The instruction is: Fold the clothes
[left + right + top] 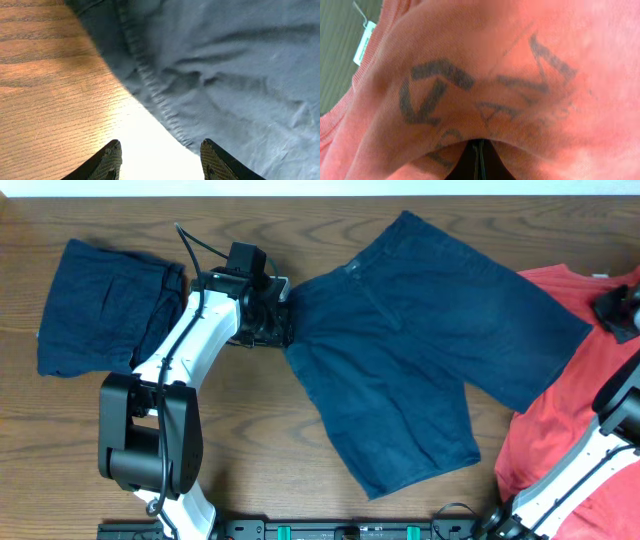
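The dark navy shorts point(420, 350) lie spread flat mid-table, waistband to the upper left, both legs pointing right and down. My left gripper point(283, 320) is open at the shorts' left waistband edge. In the left wrist view its fingers point(160, 147) straddle bare table, with the stitched hem of the shorts point(225, 65) just ahead and by the right finger. A second navy garment point(95, 305) lies folded at the far left. My right gripper point(618, 310) is over a red T-shirt; its fingers point(480, 145) are shut, tips pressed into the cloth.
The red T-shirt point(570, 430) with black print point(520, 50) covers the right side of the table and hangs over its edge. The left arm's white links point(190, 350) cross between the folded garment and the shorts. The table is brown wood point(50, 100).
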